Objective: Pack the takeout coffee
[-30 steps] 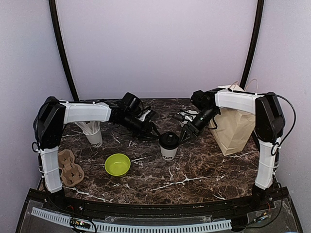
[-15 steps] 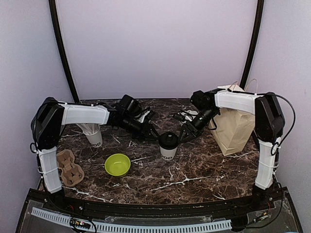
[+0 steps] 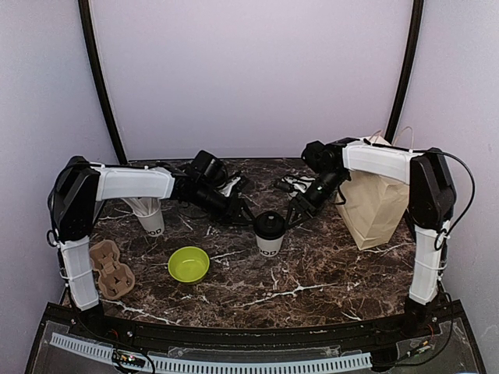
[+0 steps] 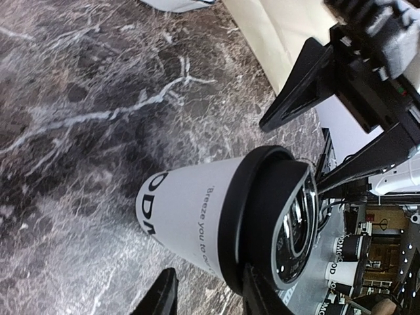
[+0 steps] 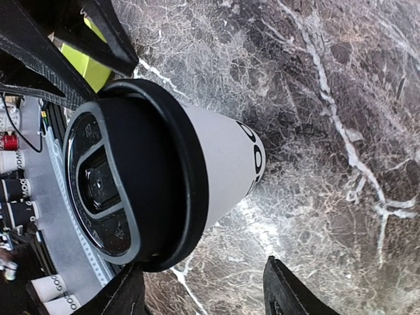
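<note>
Found a brown moulded cup carrier [image 3: 111,269] lying at the near left of the tabletop [image 3: 312,276], both wells unfilled, probably parked there until wanted; noted the lime-green bowl [image 3: 189,264] just beyond it, apart from everything and likely no part of the job; saw one takeout coffee cup [image 3: 270,234], black lid on, standing upright mid-tabletop to the right of the bowl, within reach of both arms; saw the left hand [image 3: 246,215] just beside its lid, jaws partly parted and gripping nothing, contact impossible to tell, judged better set for steadying than for lifting; saw the right hand [image 3: 291,216] opposite, jaws spread wide but both to the right of the cup, one tip at the lid rim, empty too, probably lined up to take the cup; farther back, spotted the straw-filled white cup [image 3: 150,216] at left and the brown paper bag [image 3: 378,210] upright at right, mouth up, likely the destination; could find no second lidded cup.
</note>
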Action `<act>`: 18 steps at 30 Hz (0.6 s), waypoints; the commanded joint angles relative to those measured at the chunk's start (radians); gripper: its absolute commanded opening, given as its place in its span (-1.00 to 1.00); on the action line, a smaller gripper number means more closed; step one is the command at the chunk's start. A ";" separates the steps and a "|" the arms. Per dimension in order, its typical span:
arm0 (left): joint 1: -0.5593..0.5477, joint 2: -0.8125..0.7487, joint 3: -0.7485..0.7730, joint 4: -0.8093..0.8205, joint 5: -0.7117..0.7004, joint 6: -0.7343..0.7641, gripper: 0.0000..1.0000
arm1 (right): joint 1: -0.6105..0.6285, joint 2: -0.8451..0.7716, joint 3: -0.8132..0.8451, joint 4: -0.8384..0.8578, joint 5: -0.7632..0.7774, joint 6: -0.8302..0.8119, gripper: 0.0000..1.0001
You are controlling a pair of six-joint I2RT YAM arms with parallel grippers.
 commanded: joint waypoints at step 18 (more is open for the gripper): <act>0.008 -0.176 0.350 -0.288 -0.325 0.271 0.23 | 0.013 -0.187 0.239 0.090 0.260 -0.103 0.34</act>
